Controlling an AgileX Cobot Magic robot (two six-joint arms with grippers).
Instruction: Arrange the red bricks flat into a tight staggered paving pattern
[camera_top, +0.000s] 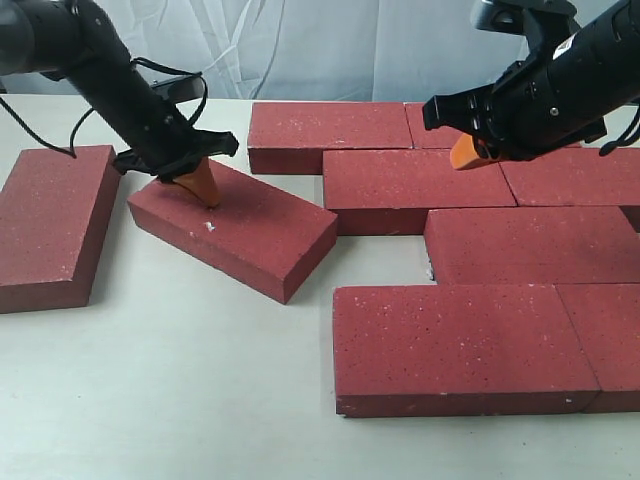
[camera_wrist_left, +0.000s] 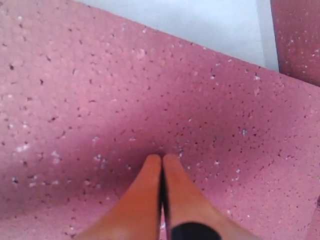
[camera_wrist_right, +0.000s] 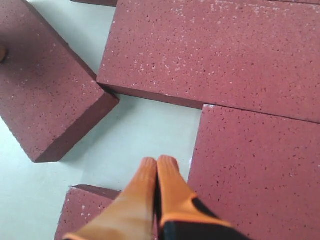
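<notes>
Several dark-red bricks lie flat on the table. A staggered group fills the right: two back bricks (camera_top: 328, 135), two second-row bricks (camera_top: 418, 190), a third-row brick (camera_top: 530, 245) and two front bricks (camera_top: 455, 345). One skewed brick (camera_top: 235, 228) with a small white chip lies apart at centre left. My left gripper (camera_top: 203, 188) is shut, its orange tips pressed on that brick's top (camera_wrist_left: 200, 100). My right gripper (camera_top: 466, 152) is shut and empty, hovering above a second-row brick (camera_wrist_right: 215, 50); the skewed brick (camera_wrist_right: 40, 95) shows beside it.
Another red brick (camera_top: 50, 222) lies alone at the far left. Bare white table (camera_top: 200, 400) shows in front and in the gap (camera_top: 380, 260) between the skewed brick and the group. A pale curtain hangs behind.
</notes>
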